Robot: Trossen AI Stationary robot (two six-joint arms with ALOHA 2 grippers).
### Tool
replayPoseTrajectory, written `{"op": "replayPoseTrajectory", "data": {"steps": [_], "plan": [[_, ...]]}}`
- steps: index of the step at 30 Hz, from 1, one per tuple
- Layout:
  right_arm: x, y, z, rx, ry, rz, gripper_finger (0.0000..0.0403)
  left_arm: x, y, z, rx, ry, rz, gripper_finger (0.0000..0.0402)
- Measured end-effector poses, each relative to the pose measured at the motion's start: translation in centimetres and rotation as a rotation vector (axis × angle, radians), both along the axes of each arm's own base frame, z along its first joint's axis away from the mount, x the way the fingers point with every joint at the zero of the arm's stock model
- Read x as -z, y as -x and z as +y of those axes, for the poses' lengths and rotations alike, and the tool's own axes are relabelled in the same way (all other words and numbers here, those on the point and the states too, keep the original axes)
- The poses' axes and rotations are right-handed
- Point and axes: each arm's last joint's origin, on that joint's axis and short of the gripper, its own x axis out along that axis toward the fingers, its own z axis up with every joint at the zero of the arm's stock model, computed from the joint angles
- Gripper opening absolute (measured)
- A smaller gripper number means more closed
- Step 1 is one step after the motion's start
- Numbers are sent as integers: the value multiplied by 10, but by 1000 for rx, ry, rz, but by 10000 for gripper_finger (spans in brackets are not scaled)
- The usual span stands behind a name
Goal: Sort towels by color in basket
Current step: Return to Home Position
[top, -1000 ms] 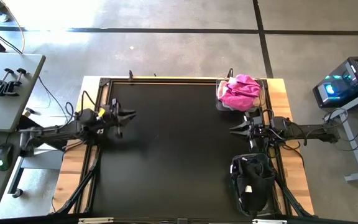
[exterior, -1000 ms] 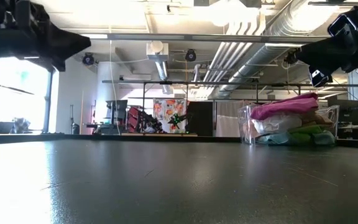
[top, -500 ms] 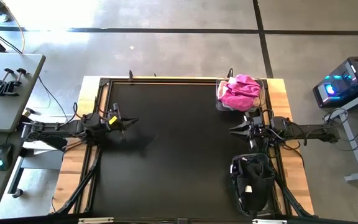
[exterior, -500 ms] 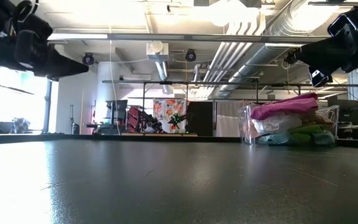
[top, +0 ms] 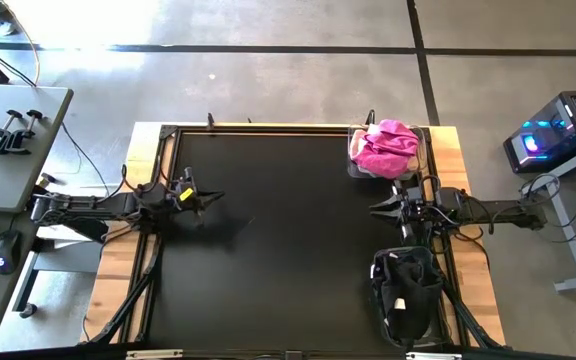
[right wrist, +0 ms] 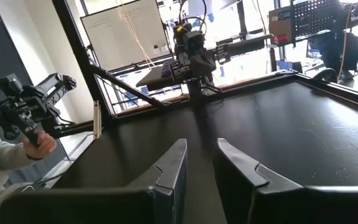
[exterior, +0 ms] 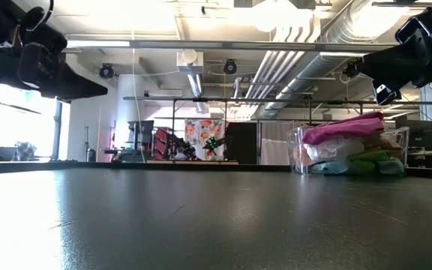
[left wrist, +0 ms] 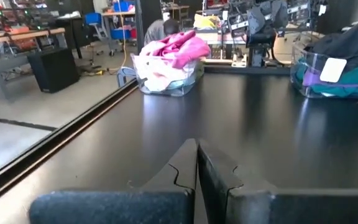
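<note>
Two clear bins held every towel in sight. In the high view, the upper bin (top: 354,167) sat at the upper right of the black table (top: 268,260), with a magenta towel (top: 386,148) heaped above its rim. The lower bin (top: 434,318) sat at the lower right with a black towel (top: 405,280) on top. The right gripper (top: 373,209) hung between the two bins, and the left gripper (top: 211,196) hung near the left edge, well apart from both. The likeliest trouble was that tall magenta heap slumping over the rim. A careless swing of the right arm on its way home could also clip either bin.

In the low view, the upper bin stood at the right of the frame. Pale and green cloths showed beneath the magenta one, but the deeper layers were too crumpled to tell apart. Both arms were cut off at the upper corners, but their tips were in sight.

In the left wrist view, the left fingers (left wrist: 179,171) were pressed together with nothing between them. The lower bin was cut by the right edge, showing teal and purple cloth and a white tag (left wrist: 331,68) under the black towel.

In the right wrist view, the right fingers (right wrist: 173,168) stood parted by a narrow gap and held nothing. Neither bin appeared. At the middle left, a person's hand (right wrist: 42,146) gripped a dark device I could not identify.
</note>
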Motion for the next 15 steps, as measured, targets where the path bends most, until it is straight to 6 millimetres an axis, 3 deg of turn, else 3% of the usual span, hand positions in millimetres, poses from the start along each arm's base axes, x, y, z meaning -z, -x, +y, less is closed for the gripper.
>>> {"op": "replayPoseTrajectory", "data": {"steps": [6,15], "plan": [[0,0,0,0,0,0,73,3,-2,-1,28,30,22,5],[0,0,0,0,0,1,73,4,-2,-3,124,-122,85,5]]}}
